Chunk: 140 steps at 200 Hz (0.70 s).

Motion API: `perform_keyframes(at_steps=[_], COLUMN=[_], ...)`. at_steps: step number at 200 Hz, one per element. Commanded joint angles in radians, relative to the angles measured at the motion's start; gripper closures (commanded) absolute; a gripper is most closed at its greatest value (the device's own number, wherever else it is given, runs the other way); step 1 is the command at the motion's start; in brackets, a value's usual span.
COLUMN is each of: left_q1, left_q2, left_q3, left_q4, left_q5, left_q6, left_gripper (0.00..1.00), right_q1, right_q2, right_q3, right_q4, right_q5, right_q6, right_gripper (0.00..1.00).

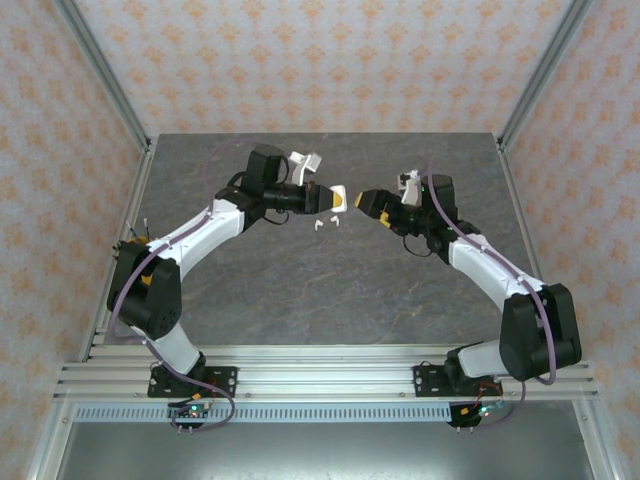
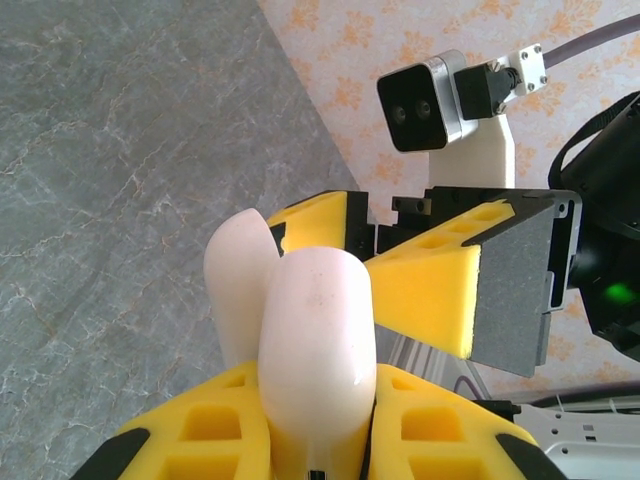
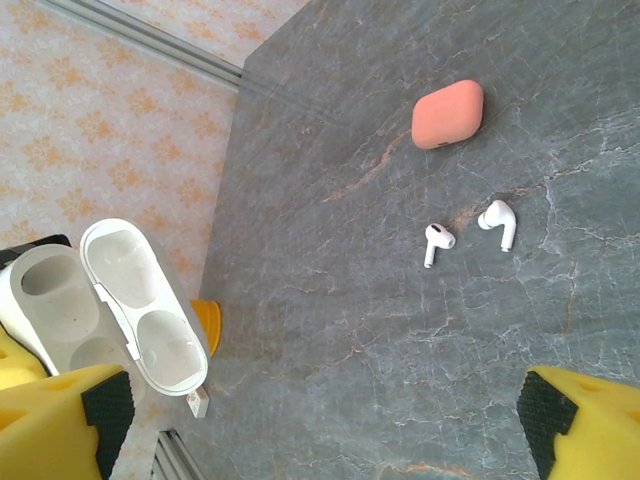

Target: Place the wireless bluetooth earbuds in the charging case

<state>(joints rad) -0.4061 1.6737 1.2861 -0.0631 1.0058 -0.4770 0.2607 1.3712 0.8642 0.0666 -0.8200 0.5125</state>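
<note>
With the left end effector (image 1: 333,198), clamps narrowly on a glossy white pebble-shaped plastic charging case (image 3: 150,275), lid hinged open. Holds it raised off the dark grey stone-patterned counter (image 1: 300,290) with both empty wells turned toward 3 o'clock in the top view. Probably does so to let the case be grasped from the other side. Presses yellow foam fingers (image 2: 225,430) against the shell from either side, as seen from the left wrist.

Leaves two tiny white stemmed plastic earbuds (image 3: 437,242) (image 3: 498,222) lying loose on the counter. Puts them at about 6 o'clock of the held case in the top view, near each other but not touching, with nothing gripping them. Shows a closed coral-red pebble-shaped case (image 3: 448,113) at 12 o'clock of them in the right wrist view, well apart.

Faces the held case with the right end effector (image 1: 363,200), spread wide. Sets its yellow fingers (image 3: 585,420) at opposite lower corners of its own view, nothing between them. Looks poised to close on the held case; no earbud seated yet.
</note>
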Motion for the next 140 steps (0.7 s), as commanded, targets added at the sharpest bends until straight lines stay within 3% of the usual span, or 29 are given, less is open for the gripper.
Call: perform_keyframes(at_steps=[1,18,54,76,140], left_q1=[-0.005,-0.005,-0.007,-0.007,-0.012], left_q2=[0.006,0.008,0.017,0.021,0.027], left_q3=[0.051,0.06,0.078,0.085,0.102], left_q4=[0.02,0.022,0.021,0.016,-0.026], left_q5=[0.049,0.064,0.092,0.097,0.107], left_q6=[0.006,0.003,-0.002,0.0,0.016], left_gripper=[0.97,0.97,0.96,0.96,0.97], right_q1=[-0.005,-0.005,-0.005,-0.006,-0.005], right_q2=[-0.022,-0.021,0.006,0.01,0.025], right_q3=[0.027,0.028,0.036,0.03,0.036], right_q4=[0.019,0.041,0.093,0.11,0.151], right_q5=[-0.011,-0.036,-0.152,-0.179,-0.214], right_q6=[0.013,0.022,0.026,0.019,0.017], right_gripper=[0.0,0.01,0.26,0.36,0.45])
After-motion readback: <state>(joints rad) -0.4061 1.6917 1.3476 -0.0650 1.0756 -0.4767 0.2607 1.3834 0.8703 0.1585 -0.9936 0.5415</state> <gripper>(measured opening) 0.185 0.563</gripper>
